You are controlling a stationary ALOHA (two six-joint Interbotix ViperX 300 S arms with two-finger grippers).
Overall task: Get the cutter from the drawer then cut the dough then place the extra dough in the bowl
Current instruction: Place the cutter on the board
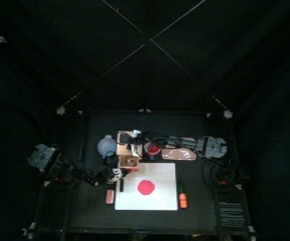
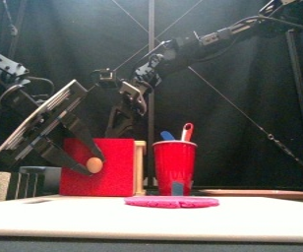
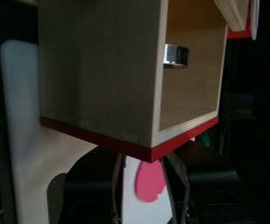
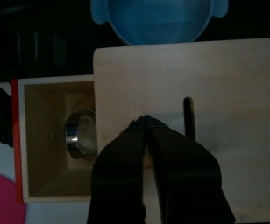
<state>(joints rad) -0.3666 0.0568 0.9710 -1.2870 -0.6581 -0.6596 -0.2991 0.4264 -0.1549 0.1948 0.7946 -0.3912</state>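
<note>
Mid-frame, we see the right gripper point(image 4: 147, 125) pinched together over the wooden box point(image 4: 225, 105). Left of it, the cutter point(image 4: 79, 131) lies in the drawer point(image 4: 44, 179). The left gripper point(image 3: 147, 168) is spread apart.

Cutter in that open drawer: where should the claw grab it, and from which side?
Come straight down from above: the drawer walls shut off every side, and only its top is open. Pinch the cutter across its metal rim, the one part showing; its handle can't be made out. The right claw hangs over the box beside it.
</note>
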